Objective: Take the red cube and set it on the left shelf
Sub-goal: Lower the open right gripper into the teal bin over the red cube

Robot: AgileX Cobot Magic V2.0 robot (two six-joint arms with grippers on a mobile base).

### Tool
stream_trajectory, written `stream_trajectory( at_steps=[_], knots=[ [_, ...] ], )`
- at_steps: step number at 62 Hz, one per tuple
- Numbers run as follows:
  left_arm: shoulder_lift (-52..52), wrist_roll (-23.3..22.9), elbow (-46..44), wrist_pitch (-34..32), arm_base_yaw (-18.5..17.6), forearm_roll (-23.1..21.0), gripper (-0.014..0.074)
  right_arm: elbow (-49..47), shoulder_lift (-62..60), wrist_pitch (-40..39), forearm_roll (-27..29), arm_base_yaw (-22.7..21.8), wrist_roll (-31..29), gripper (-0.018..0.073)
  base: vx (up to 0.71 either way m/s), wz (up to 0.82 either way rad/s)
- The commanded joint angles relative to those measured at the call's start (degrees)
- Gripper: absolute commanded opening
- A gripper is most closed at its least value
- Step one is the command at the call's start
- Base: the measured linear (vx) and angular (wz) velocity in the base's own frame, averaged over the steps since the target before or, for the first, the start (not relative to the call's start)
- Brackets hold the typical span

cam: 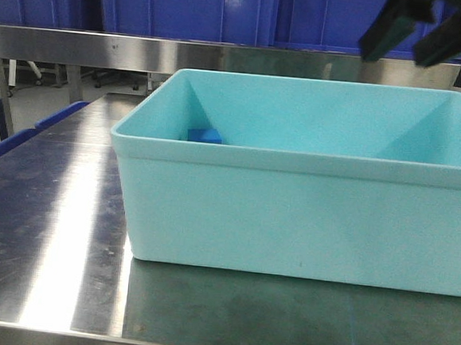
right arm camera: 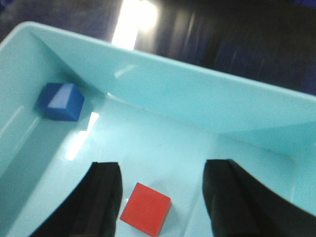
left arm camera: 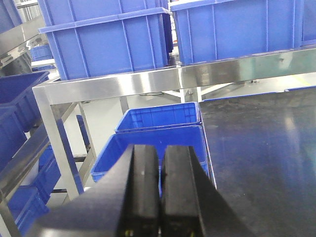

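Inside the turquoise tub (right arm camera: 197,94), the red cube (right arm camera: 146,209) lies ungrasped beneath the right gripper (right arm camera: 163,170), fingers spread wide; left gripper (left arm camera: 161,163) pressed closed, empty. Grasping and shelving are judged still to do.

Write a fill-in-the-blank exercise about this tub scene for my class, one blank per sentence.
The small red cube lies on the floor of the light-turquoise plastic ____.
The small blue block sits in a ____ of that container.
The right tool hovers above the red cube, fingers ____.
On the left tool, the fingers are ____.
Missing words: tub; corner; open; shut.
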Motion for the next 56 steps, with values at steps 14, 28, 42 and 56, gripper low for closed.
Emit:
stream_trajectory(
  at_steps=[14, 28, 42, 56],
  knots=[
    [0.0, 0.0, 1.3, -5.1, -0.4, -0.3, 0.0106, -4.8, 4.6, -3.6, 0.1, 2.3, -0.3, 0.0478, 0.00, 0.00],
    [0.0, 0.0, 1.3, -5.1, -0.4, -0.3, 0.0106, -4.8, 5.1, -2.5, 0.1, 2.3, -0.3, 0.0478, 0.00, 0.00],
    [0.0, 0.0, 1.3, -5.1, -0.4, -0.3, 0.0106, -4.8, 7.1, -0.9, 0.2, 2.3, -0.3, 0.0480, 0.00, 0.00],
    [0.0, 0.0, 1.3, -5.1, -0.4, -0.3, 0.0106, -4.8, 8.8, -1.5, 0.3, 2.8, -0.3, 0.0575, 0.00, 0.00]
  ],
)
